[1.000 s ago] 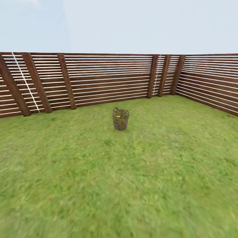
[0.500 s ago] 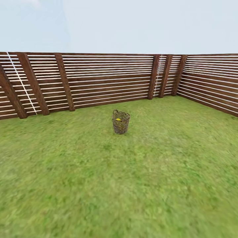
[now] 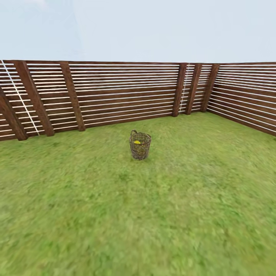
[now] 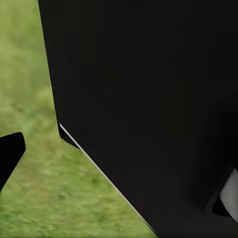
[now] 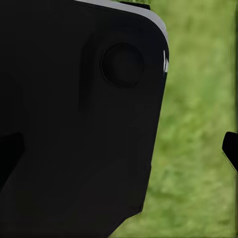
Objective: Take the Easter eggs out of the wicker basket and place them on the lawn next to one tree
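Standing upright out on the lawn (image 3: 115, 214), the wicker basket (image 3: 140, 146) sits well out ahead, alone in the grass with open turf all around it. Through its open weave and over the rim a patch of yellow shows, one of the Easter eggs (image 3: 137, 142); how many lie inside I cannot tell from here. One little loop handle pokes up at the basket's rim on the side toward the fence. Behind it, well apart, the brown horizontal-slat fence (image 3: 115, 94) runs across the garden and turns a corner off to the right, with slanted posts bracing it. Pale sky sits above. Both wrist cameras look at dark robot bodywork with blurred grass beyond, so whether either claw is apart or together I cannot tell.
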